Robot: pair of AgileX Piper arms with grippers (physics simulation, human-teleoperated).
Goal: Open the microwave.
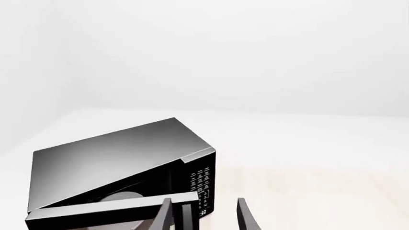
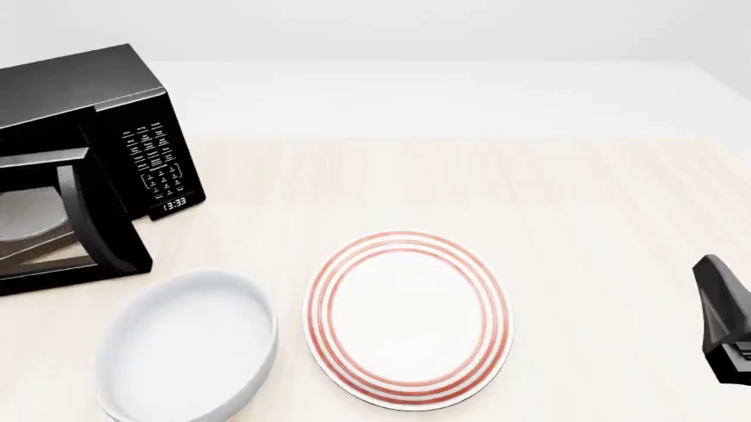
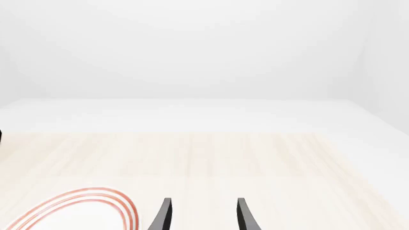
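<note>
At the tabletop's [image 2: 493,176] far left, the microwave [image 2: 83,97] door [image 2: 100,224] stands ajar; the released left end effector [image 1: 203,218] should hook its edge and swing wider.

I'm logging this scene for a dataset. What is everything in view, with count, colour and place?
microwave: one, glossy black, far left of the table, door swung open, clock reading 13:33.
turntable plate: one, white, inside the microwave.
bowl: one, white, near left, in front of the microwave.
plate: one, white with red rings, near centre.
table: one, pale wood.
left pincer: one, dark, open, near the microwave door.
right pincer: one, dark, open, holding nothing, right of the ringed plate.
</note>
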